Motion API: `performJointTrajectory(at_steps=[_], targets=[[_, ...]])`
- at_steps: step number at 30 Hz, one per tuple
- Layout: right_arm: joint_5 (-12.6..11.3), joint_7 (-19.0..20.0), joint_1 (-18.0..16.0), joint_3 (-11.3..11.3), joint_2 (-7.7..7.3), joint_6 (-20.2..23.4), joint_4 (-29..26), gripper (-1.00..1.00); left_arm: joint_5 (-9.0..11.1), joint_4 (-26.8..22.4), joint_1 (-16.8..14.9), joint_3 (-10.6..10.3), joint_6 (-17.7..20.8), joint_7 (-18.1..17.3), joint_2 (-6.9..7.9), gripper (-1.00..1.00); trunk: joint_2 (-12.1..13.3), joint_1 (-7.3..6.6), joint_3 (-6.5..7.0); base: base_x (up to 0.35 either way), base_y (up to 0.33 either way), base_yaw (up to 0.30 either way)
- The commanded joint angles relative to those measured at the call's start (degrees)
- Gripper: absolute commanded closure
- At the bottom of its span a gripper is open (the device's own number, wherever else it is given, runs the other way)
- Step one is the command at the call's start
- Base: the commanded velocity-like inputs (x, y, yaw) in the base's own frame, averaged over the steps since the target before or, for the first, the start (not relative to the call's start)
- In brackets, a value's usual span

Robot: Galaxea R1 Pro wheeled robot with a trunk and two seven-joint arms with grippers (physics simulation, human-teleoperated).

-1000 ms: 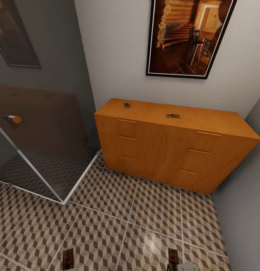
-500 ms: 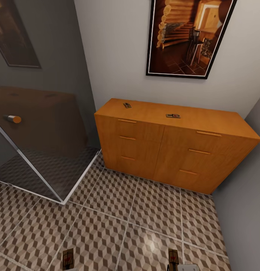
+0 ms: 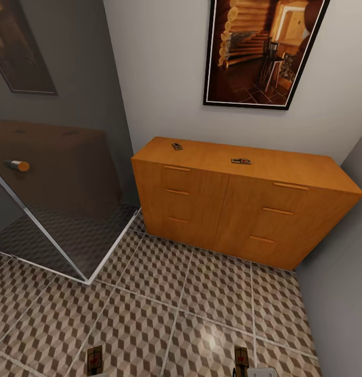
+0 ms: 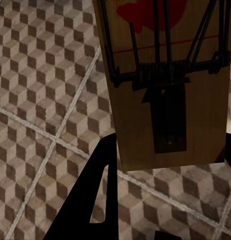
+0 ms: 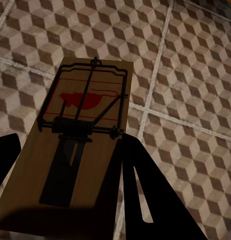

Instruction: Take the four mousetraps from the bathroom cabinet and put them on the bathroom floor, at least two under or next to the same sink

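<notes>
The orange-brown cabinet [image 3: 228, 209] stands against the far wall. Two mousetraps lie on its top, one at the left [image 3: 177, 146] and one near the middle [image 3: 241, 161]. My left gripper [image 4: 169, 145] is shut on a third mousetrap [image 4: 165, 85], held above the bathroom floor [image 4: 40, 100]; its dark fingers [image 4: 90, 200] flank the board. My right gripper [image 5: 70, 145] is shut on a fourth mousetrap [image 5: 80, 140] over the cube-patterned tiles. Both held traps [image 3: 94, 358] [image 3: 241, 358] show at the lower edge of the head view. The sink is out of view.
A tinted glass shower enclosure [image 3: 60, 199] with a round handle [image 3: 18, 165] fills the left side. A framed picture [image 3: 264, 52] hangs above the cabinet. A grey wall [image 3: 343, 272] closes the right. Open tiled floor [image 3: 176, 303] lies between me and the cabinet.
</notes>
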Motion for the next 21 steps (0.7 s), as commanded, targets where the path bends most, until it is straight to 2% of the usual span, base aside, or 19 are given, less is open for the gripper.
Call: performJointTrajectory(at_steps=[1, 21], targets=[[0.4, -0.3, 0.0, 0.2, 0.00, 0.0, 0.1, 1.00, 0.0, 0.2, -0.1, -0.5, -0.2, 0.5, -0.03, 1.00, 0.0, 0.00, -0.04, 0.000, 0.000, 0.000], [0.4, -0.3, -0.1, 0.2, 0.00, 0.0, 0.1, 1.00, 0.0, 0.2, -0.1, -0.5, -0.2, 0.5, -0.03, 1.00, 0.0, 0.00, -0.04, 0.000, 0.000, 0.000]])
